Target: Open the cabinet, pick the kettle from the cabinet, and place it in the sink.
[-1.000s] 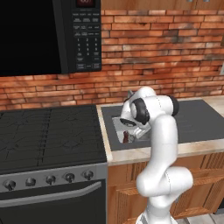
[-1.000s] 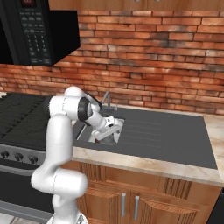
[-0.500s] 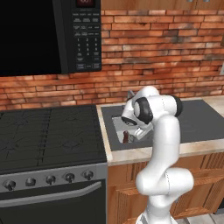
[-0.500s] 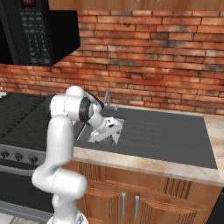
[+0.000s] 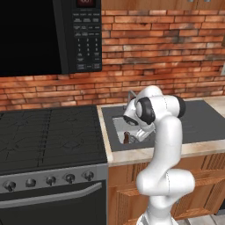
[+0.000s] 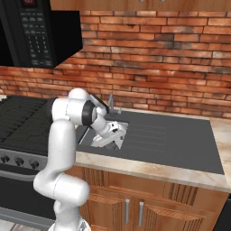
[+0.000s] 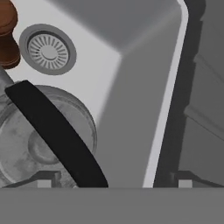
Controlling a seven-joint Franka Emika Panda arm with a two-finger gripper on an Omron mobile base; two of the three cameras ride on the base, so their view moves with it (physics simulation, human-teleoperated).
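In the hand view the kettle (image 7: 41, 144) sits at the lower left of the frame, seen from above, on the pale floor of the sink (image 7: 131, 100). Its black handle (image 7: 57, 135) runs as a band from the left edge down to the bottom middle, crossing over the round grey lid. The round drain (image 7: 48, 49) lies at the upper left, and a brown wooden thing (image 7: 8, 33) stands at the upper left corner, just beside the drain. The two tips of the claw (image 7: 116, 180) show at the bottom, wide apart, one over the kettle and one at the right over the dark surround; nothing is pinched between them.

In the left base view the white arm bends down over the sink (image 5: 118, 125) at the middle of the frame, right of the black stove (image 5: 48, 136). The brown thing (image 5: 126, 139) shows inside the basin. The table (image 5: 132, 156) edge runs below.
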